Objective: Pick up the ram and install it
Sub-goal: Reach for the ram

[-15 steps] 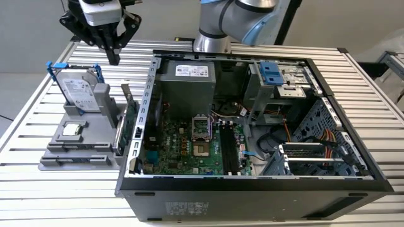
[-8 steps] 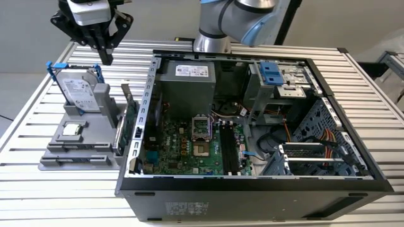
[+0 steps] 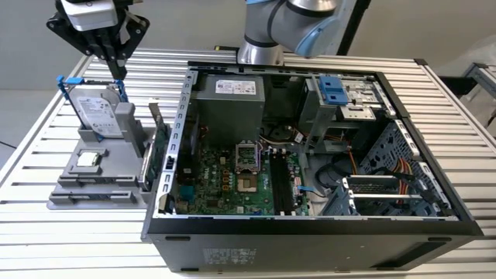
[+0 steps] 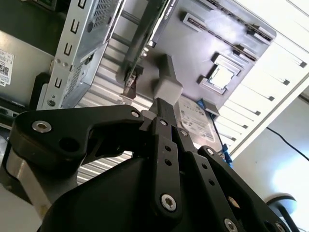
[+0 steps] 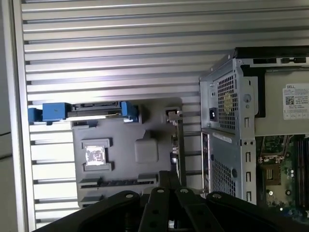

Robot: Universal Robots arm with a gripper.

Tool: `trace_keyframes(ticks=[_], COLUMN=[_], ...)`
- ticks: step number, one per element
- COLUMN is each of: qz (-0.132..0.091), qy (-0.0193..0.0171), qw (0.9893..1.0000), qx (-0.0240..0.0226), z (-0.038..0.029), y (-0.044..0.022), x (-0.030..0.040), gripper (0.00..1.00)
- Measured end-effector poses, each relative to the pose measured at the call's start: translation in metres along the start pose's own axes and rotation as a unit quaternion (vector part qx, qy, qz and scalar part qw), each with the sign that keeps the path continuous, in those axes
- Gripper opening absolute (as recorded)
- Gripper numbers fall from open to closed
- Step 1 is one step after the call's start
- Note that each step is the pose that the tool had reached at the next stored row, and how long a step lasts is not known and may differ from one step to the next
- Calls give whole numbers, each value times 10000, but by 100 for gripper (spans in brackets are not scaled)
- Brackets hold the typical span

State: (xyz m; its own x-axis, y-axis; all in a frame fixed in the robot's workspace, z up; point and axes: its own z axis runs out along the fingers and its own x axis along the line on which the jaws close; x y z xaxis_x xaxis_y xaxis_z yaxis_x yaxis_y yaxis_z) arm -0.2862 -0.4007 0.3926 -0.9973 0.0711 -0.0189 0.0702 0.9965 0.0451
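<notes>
- One hand (image 3: 118, 68), black, in the upper left of the exterior view, above the hard drive; its fingers (image 4: 166, 145) are pressed together tip to tip.
- One grey holder (image 3: 93, 195) at the exterior view's left on the slatted surface (image 3: 62, 244).
- The holder carries one silver hard drive (image 3: 99, 116) with a blue handle, one processor chip (image 3: 90, 158) and one green expansion card (image 3: 161, 154) standing on edge.
- One open computer case (image 3: 310, 232) from centre to right, with one motherboard (image 3: 225, 186) inside.
- Ram: I cannot pick it out for certain. Long dark narrow strips run along the memory slots (image 3: 277, 181) at frame centre. I cannot tell whether one is the stick or a bare slot, nor its colour or label.
</notes>
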Motion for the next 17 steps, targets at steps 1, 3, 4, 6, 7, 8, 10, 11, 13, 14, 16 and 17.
trace_keyframes(ticks=[1,3,4,6,7,8,10,11,13,14,16,17], qz=[0,0,0,0,0,-1,-2,-2,-5,-9,-18,-22], qy=[0,0,0,0,0,0,0,0,0,0,1,1], qw=[10000,10000,10000,10000,10000,10000,10000,10000,10000,10000,10000,10000], qx=[0,0,0,-1,0,0,0,0,0,0,0,0], z=[-1,-1,-2,-2,-3,-4,-4,-5,-5,-6,-7,-7], y=[-2,-6,-8,-12,-14,-16,-19,-21,-26,-28,-31,-33], x=[24,73,94,143,167,193,238,262,309,336,380,402], gripper=[0,0,0,0,0,0,0,0,0,0,0,0])
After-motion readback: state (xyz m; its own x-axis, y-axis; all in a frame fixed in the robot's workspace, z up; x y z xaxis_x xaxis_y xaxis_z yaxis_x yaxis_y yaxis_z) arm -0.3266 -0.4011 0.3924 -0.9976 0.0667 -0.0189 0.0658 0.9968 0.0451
